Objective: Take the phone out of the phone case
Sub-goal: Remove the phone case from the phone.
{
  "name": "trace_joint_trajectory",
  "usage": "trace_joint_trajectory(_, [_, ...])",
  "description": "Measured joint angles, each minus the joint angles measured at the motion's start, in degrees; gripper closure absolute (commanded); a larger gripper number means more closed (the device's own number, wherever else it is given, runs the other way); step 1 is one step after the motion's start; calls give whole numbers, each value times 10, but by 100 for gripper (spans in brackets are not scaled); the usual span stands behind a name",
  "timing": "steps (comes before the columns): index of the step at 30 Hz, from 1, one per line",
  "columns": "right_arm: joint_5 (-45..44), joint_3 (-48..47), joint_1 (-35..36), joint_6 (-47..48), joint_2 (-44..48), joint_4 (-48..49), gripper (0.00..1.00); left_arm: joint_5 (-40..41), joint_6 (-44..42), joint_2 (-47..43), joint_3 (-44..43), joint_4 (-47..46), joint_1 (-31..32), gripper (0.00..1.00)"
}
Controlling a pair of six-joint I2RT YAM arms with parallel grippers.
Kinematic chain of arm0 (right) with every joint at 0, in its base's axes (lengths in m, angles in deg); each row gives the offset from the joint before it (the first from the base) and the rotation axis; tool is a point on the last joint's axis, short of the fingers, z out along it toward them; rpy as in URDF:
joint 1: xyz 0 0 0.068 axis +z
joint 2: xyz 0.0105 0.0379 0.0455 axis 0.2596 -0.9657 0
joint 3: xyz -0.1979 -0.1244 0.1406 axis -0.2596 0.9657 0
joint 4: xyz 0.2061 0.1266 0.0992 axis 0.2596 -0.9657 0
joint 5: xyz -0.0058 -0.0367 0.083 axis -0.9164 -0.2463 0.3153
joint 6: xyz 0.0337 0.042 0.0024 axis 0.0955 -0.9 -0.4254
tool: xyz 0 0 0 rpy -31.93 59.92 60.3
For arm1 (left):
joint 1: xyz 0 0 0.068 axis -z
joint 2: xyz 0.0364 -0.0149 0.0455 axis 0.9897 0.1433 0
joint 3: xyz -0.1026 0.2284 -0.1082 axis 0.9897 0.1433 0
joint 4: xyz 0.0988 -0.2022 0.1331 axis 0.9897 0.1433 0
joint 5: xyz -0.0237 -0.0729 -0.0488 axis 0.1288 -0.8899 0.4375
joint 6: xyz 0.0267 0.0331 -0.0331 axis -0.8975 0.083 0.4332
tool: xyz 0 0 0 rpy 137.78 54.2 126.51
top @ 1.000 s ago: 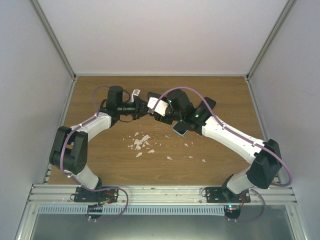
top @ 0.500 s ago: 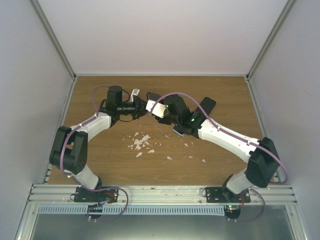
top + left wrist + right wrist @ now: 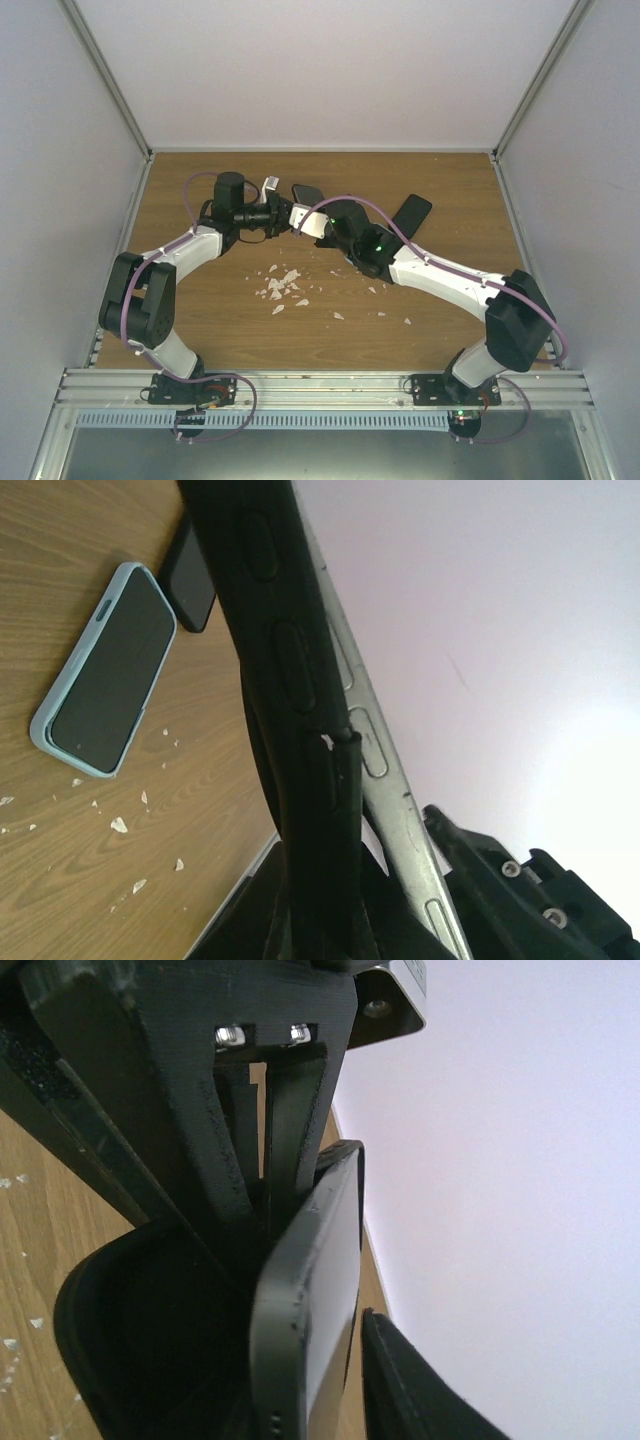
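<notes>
My left gripper (image 3: 287,215) is shut on the edge of the black phone case (image 3: 262,630), which it holds on edge above the table. The phone (image 3: 305,1300) has a silver-grey frame and a glossy screen, and it stands partly peeled out of the case (image 3: 140,1320). Its metal side (image 3: 372,770) shows bare beside the case. My right gripper (image 3: 330,1360) has its jaws on either side of the phone. A thin gap shows between the screen and the right finger (image 3: 410,1390). From above, the two grippers meet around the phone (image 3: 305,222).
A light-blue cased phone (image 3: 105,670) lies flat on the wooden table (image 3: 200,310), with a black phone (image 3: 411,211) beyond it. White crumbs (image 3: 283,285) are scattered at mid-table. Grey walls close in the sides and back.
My right arm has turned its gripper, and its jaws have narrowed around the phone. The left gripper has kept its place and its grip on the case.
</notes>
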Motion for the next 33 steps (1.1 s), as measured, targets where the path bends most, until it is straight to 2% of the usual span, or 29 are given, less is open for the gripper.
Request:
trace_joint_trajectory(4, [-7, 1, 3, 3, -3, 8, 99, -1, 1, 0, 1, -3, 0, 100])
trace_joint_trajectory(17, [13, -68, -3, -51, 5, -108, 100, 1, -50, 0, 2, 50, -8, 100])
trace_joint_trajectory(27, [92, -132, -3, -114, 20, -200, 99, 70, -107, 0, 3, 100, -41, 100])
trace_joint_trajectory(33, [108, -144, -4, -131, 20, -234, 100, 89, -172, 0, 3, 126, -61, 100])
